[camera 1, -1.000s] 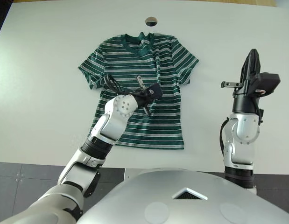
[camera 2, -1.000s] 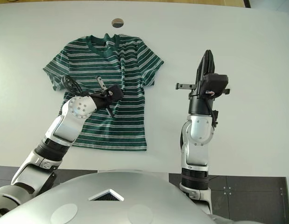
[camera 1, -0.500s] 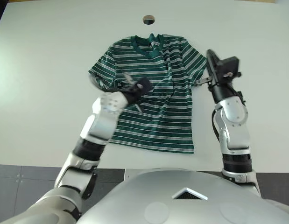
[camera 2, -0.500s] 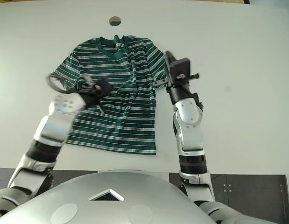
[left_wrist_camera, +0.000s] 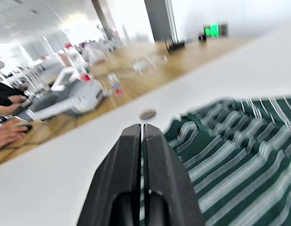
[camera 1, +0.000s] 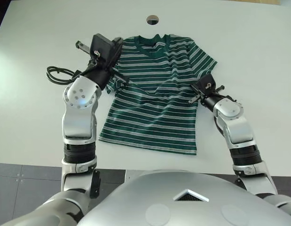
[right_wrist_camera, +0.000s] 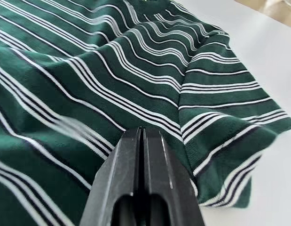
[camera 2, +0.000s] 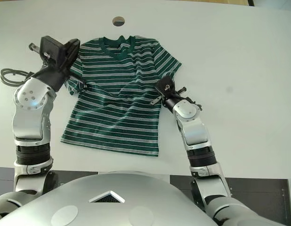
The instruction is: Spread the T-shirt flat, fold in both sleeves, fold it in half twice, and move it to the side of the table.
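Observation:
The green T-shirt (camera 1: 157,101) with white stripes lies front up on the white table (camera 1: 32,122), collar toward the far edge. My left gripper (camera 1: 118,43) is shut, raised over the shirt's left shoulder, its closed fingertips (left_wrist_camera: 141,127) just beside the striped cloth (left_wrist_camera: 239,155). The left sleeve (camera 1: 116,84) is bunched and partly hidden behind that arm. My right gripper (camera 1: 201,84) is shut, low at the shirt's right side below the spread right sleeve (camera 1: 205,61). Its tips (right_wrist_camera: 141,129) rest over the cloth near the sleeve (right_wrist_camera: 225,108).
A round hole (camera 1: 152,19) sits in the table beyond the collar. A black cable loop (camera 1: 58,74) lies left of the shirt. The table's front edge (camera 1: 32,163) runs close below the hem. Bare table spreads left and right of the shirt.
The left gripper swung from over the shirt's middle up to its left shoulder. The right arm came down from upright at the right to the shirt's right sleeve. The shirt shifted too.

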You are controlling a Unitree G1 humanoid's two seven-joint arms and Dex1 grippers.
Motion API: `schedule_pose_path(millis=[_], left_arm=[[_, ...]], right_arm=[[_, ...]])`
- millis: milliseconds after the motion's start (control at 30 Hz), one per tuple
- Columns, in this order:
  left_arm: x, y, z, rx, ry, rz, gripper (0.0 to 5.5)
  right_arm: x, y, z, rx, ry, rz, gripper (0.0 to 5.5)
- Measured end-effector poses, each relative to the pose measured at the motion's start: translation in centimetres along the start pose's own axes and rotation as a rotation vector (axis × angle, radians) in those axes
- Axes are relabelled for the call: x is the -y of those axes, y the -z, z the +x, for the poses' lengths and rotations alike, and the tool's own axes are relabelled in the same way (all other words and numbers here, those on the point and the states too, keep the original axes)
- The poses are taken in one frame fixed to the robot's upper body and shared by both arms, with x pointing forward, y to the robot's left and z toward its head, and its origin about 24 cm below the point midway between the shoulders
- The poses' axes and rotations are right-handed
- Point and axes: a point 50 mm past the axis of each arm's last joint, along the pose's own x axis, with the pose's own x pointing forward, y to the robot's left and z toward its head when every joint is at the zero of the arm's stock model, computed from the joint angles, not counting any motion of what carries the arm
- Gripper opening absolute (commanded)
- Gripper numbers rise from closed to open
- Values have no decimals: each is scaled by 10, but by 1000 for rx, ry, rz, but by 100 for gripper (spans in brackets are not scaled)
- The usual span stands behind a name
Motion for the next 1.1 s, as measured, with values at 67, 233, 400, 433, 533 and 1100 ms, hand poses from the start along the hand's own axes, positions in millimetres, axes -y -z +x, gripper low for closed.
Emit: schedule_pose_path(millis=[67, 233, 400, 433, 533, 1100], left_arm=[[3, 2, -1, 39, -29, -28, 12], [9, 10, -1, 71, -63, -102, 12], [11, 16, 0, 59, -66, -120, 12], [11, 16, 0, 58, -66, -121, 12], [11, 18, 1, 57, -66, -123, 12], [10, 32, 4, -38, -70, -174, 12]], right_arm=[[11, 4, -4, -21, 26, -22, 10], [53, 20, -23, -111, 141, -82, 10], [64, 24, -32, -109, 171, -114, 10], [62, 23, -33, -99, 169, -113, 10], [46, -9, -40, 88, 82, -111, 10], [-42, 21, -79, 17, -629, -295, 10]])
